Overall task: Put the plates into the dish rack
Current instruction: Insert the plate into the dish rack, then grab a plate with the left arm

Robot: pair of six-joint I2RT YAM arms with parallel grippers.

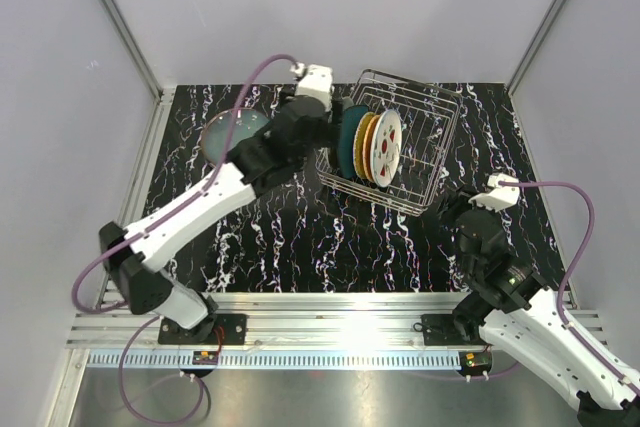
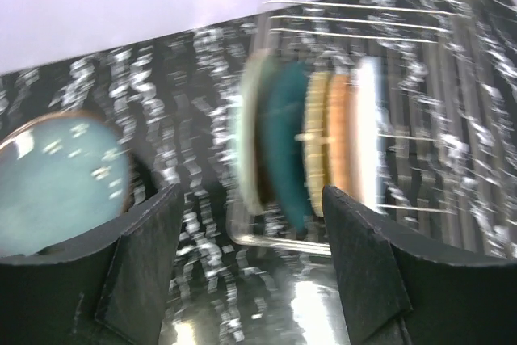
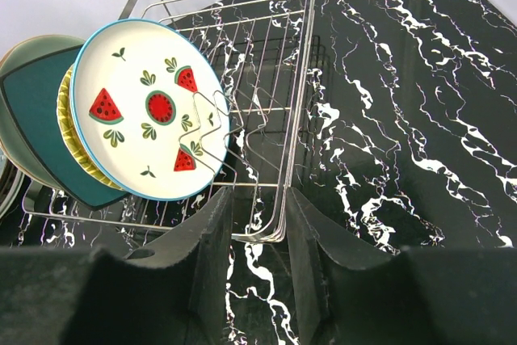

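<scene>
Pale grey walls box in the black, white-veined bench (image 1: 300, 237) I'm working over. My left arm (image 1: 200, 202) stretches diagonally across it to the dish rack (image 1: 410, 82), which sits toward the far right of the bench, skewed to its edges. The right arm (image 1: 520, 307) reaches up to the rack's near corner.

I'd call the job nearly done. A row of plates (image 1: 370, 142) stands on edge in the rack's left end, packed close. I can find only one lone plate (image 1: 228, 134) lying flat on the bench, well apart from the rack on its left. That one is left to load, and the slots in the rack's right half have room for it.

From the right wrist, the front one is a white plate (image 3: 149, 111) with a blue rim, red watermelon slices and green sprigs. Behind it come a yellow-tan plate (image 3: 85, 163), a dark teal plate (image 3: 40, 119) and a grey-green plate (image 3: 36, 44). The left wrist view is blurred, but the lone plate reads there as glossy blue-grey with a brownish rim.

The left pincer (image 2: 254, 264) gapes wide with nothing between its fingers, beside the rack's left end. The right pincer (image 3: 260, 256) hovers just off the rack's near right corner, with a narrow gap and no wire between its fingers.
</scene>
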